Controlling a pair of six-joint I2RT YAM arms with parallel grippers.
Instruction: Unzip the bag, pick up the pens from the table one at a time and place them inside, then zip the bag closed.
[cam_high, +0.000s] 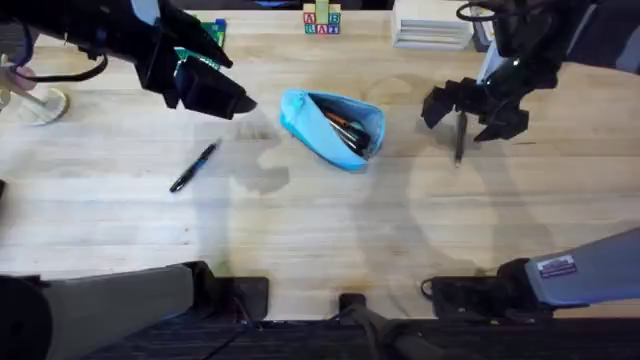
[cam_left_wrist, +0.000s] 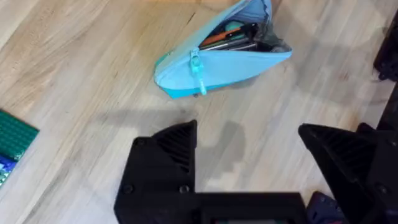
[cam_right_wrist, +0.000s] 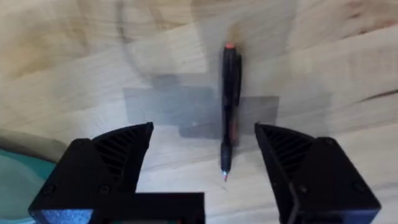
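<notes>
The light-blue bag (cam_high: 335, 125) lies unzipped at the middle of the table (cam_high: 320, 230), with several pens inside it. The left wrist view shows its mouth gaping and its zipper pull cord hanging on the bag (cam_left_wrist: 217, 62). One dark pen (cam_high: 195, 167) lies loose on the left. Another pen (cam_high: 459, 137) lies on the right, directly under my right gripper (cam_high: 463, 112). In the right wrist view that pen (cam_right_wrist: 229, 106) lies between the open fingers of the right gripper (cam_right_wrist: 205, 155), untouched. My left gripper (cam_high: 225, 100) hovers left of the bag, open and empty (cam_left_wrist: 249, 149).
Letter blocks (cam_high: 322, 20) and a white stack (cam_high: 430, 25) stand along the far edge. A green studded plate (cam_left_wrist: 15, 140) lies behind the left arm. A pale round object (cam_high: 40, 105) sits at the far left.
</notes>
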